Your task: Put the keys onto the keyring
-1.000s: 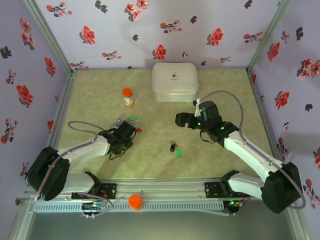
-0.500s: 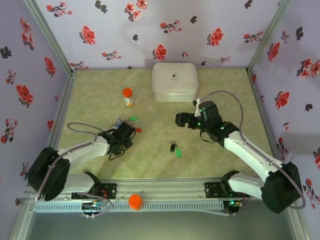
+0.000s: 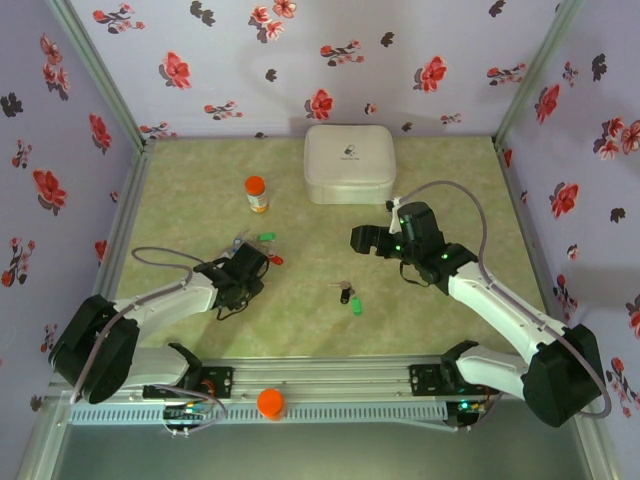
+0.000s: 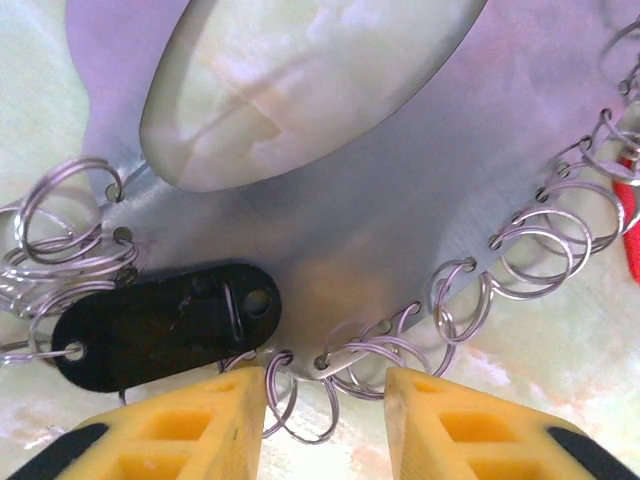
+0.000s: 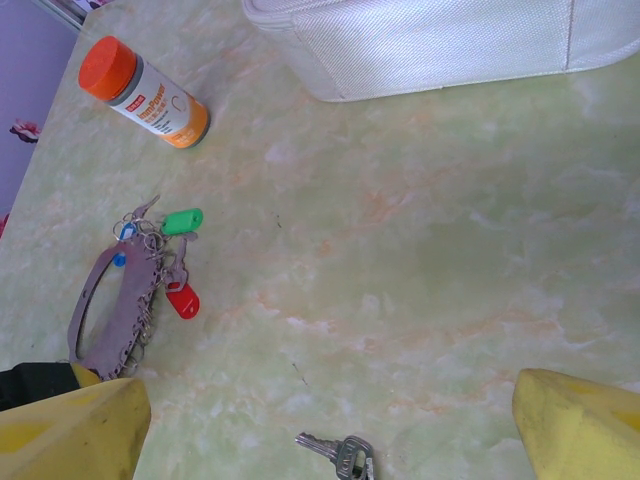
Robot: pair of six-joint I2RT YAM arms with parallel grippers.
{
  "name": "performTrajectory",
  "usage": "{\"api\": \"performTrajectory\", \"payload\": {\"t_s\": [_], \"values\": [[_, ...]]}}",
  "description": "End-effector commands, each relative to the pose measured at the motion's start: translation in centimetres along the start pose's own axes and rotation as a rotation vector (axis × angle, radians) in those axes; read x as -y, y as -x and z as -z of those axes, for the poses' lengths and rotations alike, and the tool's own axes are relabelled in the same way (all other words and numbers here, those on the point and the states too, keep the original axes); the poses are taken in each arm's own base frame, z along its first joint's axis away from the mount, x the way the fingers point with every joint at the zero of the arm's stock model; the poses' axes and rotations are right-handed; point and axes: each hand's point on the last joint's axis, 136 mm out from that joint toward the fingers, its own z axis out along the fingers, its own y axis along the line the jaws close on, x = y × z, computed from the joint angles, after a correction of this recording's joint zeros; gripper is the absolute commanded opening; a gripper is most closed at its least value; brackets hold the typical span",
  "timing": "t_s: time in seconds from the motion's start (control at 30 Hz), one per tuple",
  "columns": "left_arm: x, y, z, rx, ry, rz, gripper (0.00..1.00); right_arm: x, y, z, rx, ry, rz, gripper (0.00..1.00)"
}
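- The keyring [image 4: 350,200] is a thin, flat, stiff band of brushed metal with small wire loops [image 4: 545,245] strung along its outer edge. It lies flat on the table [image 3: 450,190], at the left.
- It looks light and hard, so it will likely slide or pivot on the smooth top if pushed from one side. The bare band between loops is probably the best place to hold it. The loops are loose and would swivel away under the pads.
- The left gripper [image 4: 325,400] is open. Its yellow fingers [image 4: 205,430] stand apart at the near edge of the band, with a few loops in the gap between them and nothing pinched.
- A black tag [image 4: 165,325] lies just beside the left finger, hung from a loop. A red tag [image 5: 184,301] and a green tag [image 5: 182,221] hang from the ring's far side.
- The keys [image 3: 347,293] lie loose in a small bunch near the middle of the table, well apart from the keyring and nearer the arms than the right gripper.
- They are tiny, thin and flat, so hard to get under. The plastic tags look like the easier thing to pinch.
- The right gripper [image 3: 362,240] is wide open and holds nothing. It hangs above the table, the keys lying low in its wrist view, roughly between its fingers.
- A bottle [image 3: 257,193] and a white case [image 3: 348,163] stand further back, clear of both.
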Motion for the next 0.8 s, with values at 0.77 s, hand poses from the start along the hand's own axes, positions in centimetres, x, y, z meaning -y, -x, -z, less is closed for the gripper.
{"api": "performTrajectory", "payload": {"t_s": [0.77], "values": [[0.0,2.0,2.8,0.066,-0.044,-0.065,0.11,-0.3,0.4,-0.1,0.011,-0.004,0.012,0.94]]}}
